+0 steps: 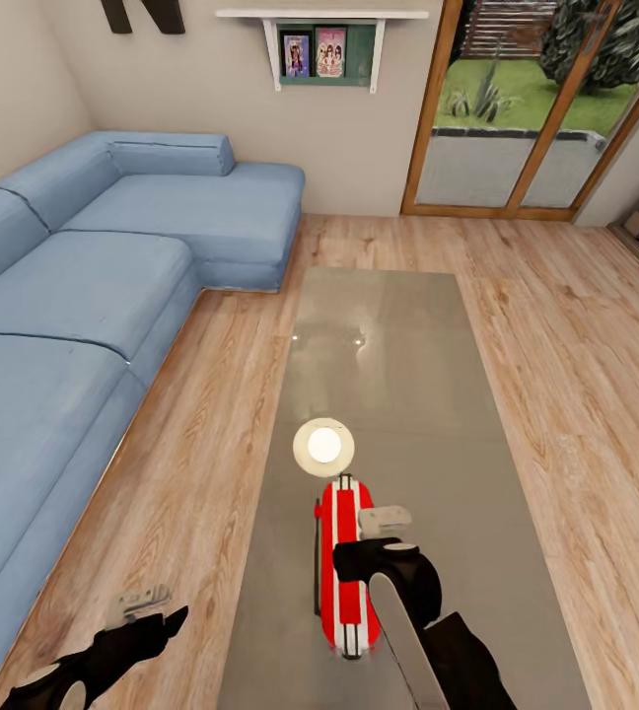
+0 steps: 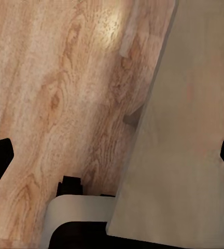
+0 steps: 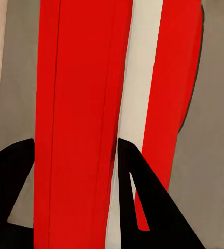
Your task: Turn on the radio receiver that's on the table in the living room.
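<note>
The red radio receiver (image 1: 344,582) stands on its side on the near part of the long glossy table (image 1: 408,375), its white-striped narrow edge facing up. My right gripper (image 1: 374,532) is down on that edge, near its middle. In the right wrist view the red bar runs between the two black fingers (image 3: 138,192), which stand against its two sides and clasp it. My left gripper (image 1: 147,609) hangs open beside the table's left edge, over the wood floor (image 2: 55,93). The dial and grille are hidden.
A round white lamp reflection (image 1: 323,446) lies on the glass just beyond the radio. The blue sectional sofa (image 1: 83,296) lines the left side. Glass doors (image 1: 527,118), a wall shelf (image 1: 324,49) and a dark letter N (image 1: 142,12) are at the back.
</note>
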